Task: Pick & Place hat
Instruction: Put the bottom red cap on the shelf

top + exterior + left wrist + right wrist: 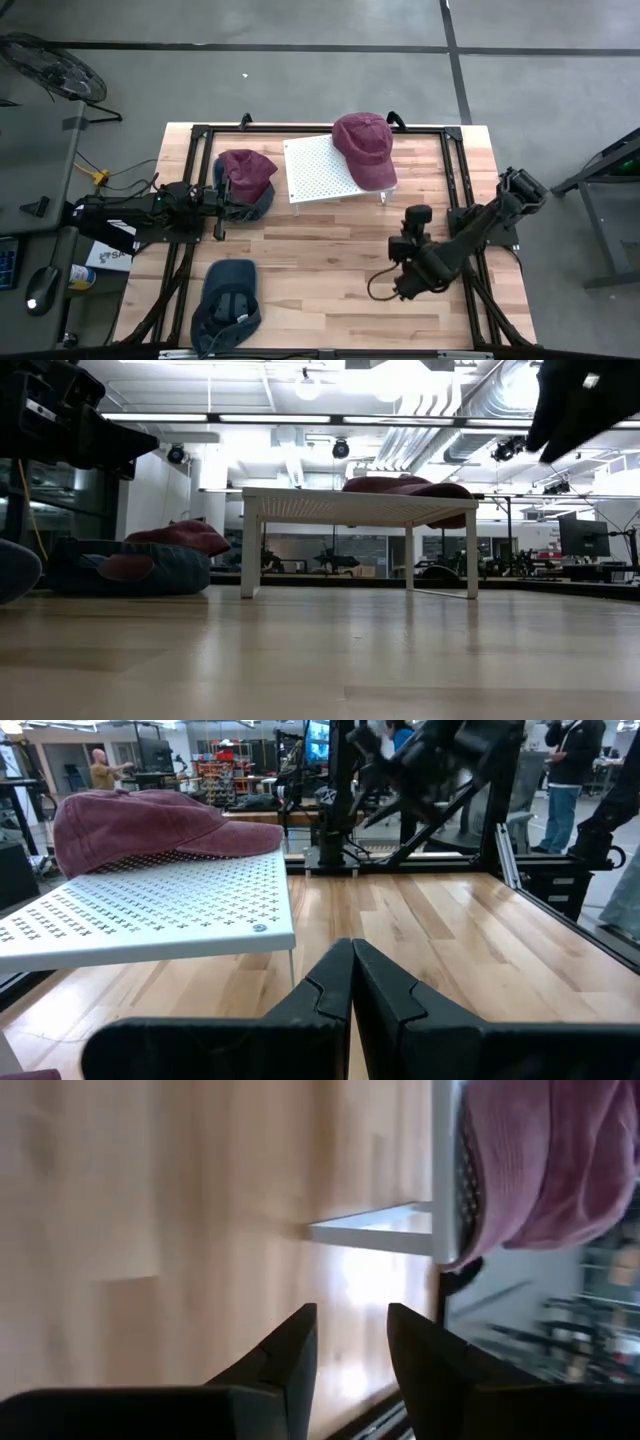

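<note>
Item: maroon cap (365, 146), lying on the white perforated stand (318, 172) at the far middle of the table (330, 260), its brim overhanging the stand's right edge.

Item: second maroon cap (245, 168), resting on a blue cap (258, 205) at far left.

Item: dark blue cap (226, 300), sitting at the near left edge.

Item: left gripper (222, 203), fingers pressed together and holding nothing, sitting just beside the stacked caps.

Item: right gripper (350, 1342), fingers standing slightly apart with nothing between them, hanging over bare wood right of centre.

Handling note: the placed cap appears settled, and the right arm is probably moving in toward it; moving in level with the overhanging brim would avoid dragging it.

Clearance: open wood is lying between stand and near edge; the black frame rails (455, 190) are bounding the right side.
</note>
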`<state>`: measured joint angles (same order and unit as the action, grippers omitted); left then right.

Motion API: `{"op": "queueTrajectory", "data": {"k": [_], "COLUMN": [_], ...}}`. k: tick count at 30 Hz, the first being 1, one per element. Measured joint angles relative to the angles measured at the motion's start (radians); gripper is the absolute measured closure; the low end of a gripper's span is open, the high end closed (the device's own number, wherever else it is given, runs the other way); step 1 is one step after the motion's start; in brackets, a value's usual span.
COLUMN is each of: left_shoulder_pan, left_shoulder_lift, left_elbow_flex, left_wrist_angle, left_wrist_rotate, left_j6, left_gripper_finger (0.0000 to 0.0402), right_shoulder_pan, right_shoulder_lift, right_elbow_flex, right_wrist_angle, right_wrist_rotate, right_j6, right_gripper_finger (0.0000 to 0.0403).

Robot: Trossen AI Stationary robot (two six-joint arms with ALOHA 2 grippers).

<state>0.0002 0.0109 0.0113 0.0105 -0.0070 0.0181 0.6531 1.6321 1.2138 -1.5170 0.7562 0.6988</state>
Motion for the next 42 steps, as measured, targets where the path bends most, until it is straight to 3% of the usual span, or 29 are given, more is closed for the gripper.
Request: {"op": "queueTrajectory", "data": {"k": [14,28,42], "left_shoulder_pan": [0.0,0.0,0.0], "left_shoulder_lift": [0.0,0.0,0.0], "left_elbow_flex": [0.0,0.0,0.0], "left_wrist_angle": [0.0,0.0,0.0], "left_wrist_rotate": [0.0,0.0,0.0], "left_j6": [0.0,0.0,0.0], "left_gripper_finger": [0.0394,0.0394,0.0394], "right_shoulder_pan": [-0.113,-0.236,-0.342], "right_shoulder_lift": [0.0,-0.001,-0.001], "right_elbow_flex": [-0.136,-0.165,-0.165], "right_wrist_angle": [0.085,0.184,0.257], "right_wrist_rotate": [0.361,0.409,0.408], "right_j6": [0.018,-0.013,-0.167], "right_gripper_finger": [0.0279,0.0224,0.0221]}}
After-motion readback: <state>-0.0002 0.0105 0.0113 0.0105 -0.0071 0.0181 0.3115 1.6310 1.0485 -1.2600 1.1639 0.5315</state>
